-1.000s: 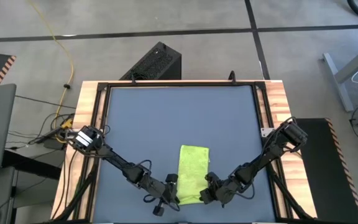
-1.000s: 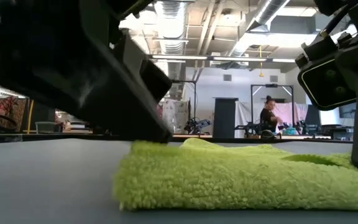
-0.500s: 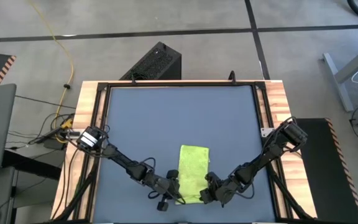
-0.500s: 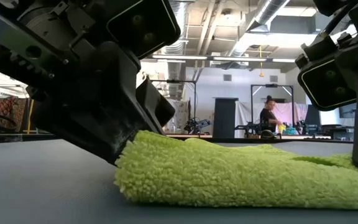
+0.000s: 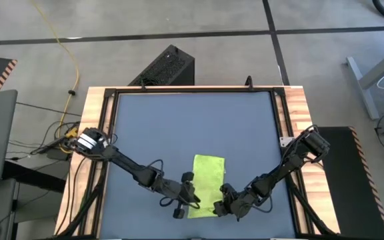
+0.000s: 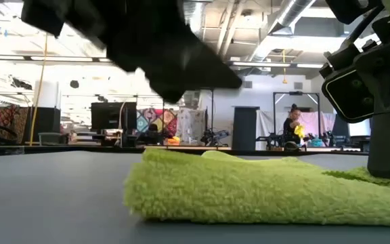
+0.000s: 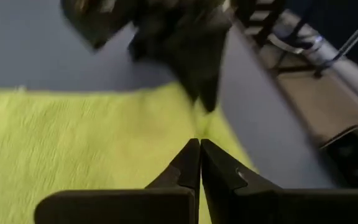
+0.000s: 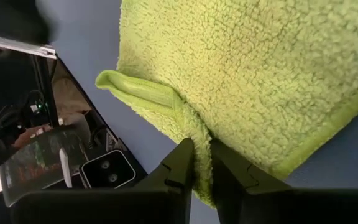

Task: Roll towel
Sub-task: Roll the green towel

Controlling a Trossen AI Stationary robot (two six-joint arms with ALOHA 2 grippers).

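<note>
Right gripper pinches towel (long axis near-to-far); left gripper closed.

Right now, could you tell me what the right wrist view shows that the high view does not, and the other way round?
Only the right wrist view shows the right gripper pinching the towel's hem between its fingers, shut on it. Only the high view shows the whole table, the left gripper at the towel's near left edge, and the towel as a narrow folded rectangle. Both show the lime towel lying on the blue-grey surface.
</note>
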